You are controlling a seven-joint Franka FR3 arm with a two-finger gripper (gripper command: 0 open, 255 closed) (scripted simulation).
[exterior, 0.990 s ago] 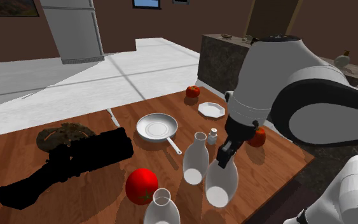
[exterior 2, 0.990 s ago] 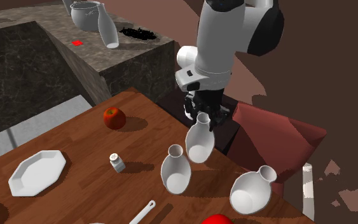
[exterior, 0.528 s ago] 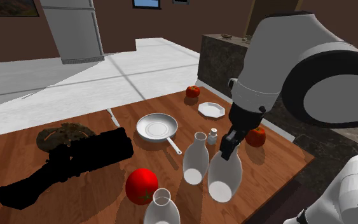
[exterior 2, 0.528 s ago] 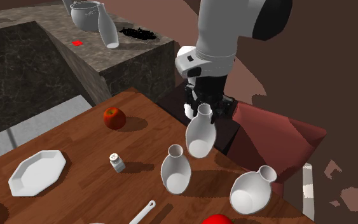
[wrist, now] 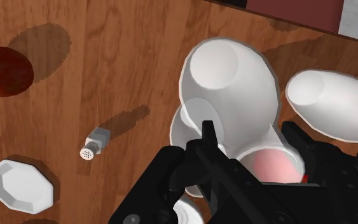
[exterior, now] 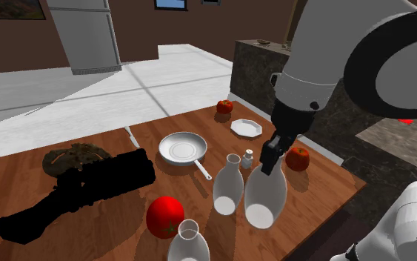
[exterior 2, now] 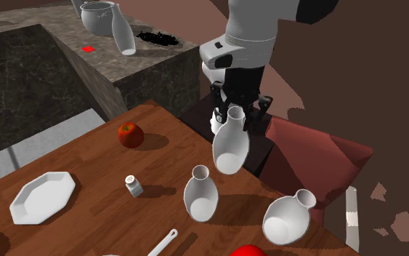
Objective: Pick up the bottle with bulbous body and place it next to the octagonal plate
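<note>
Gripper (exterior 2: 236, 115) tight around neck of white bottle (exterior 2: 230, 150)

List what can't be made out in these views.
Held bottle: neck hidden by the gripper in the shoulder view.
Nearest white bottle: body cut off by the shoulder view's bottom edge.
Red fruit: mostly cut off by the second exterior view's bottom edge.
</note>
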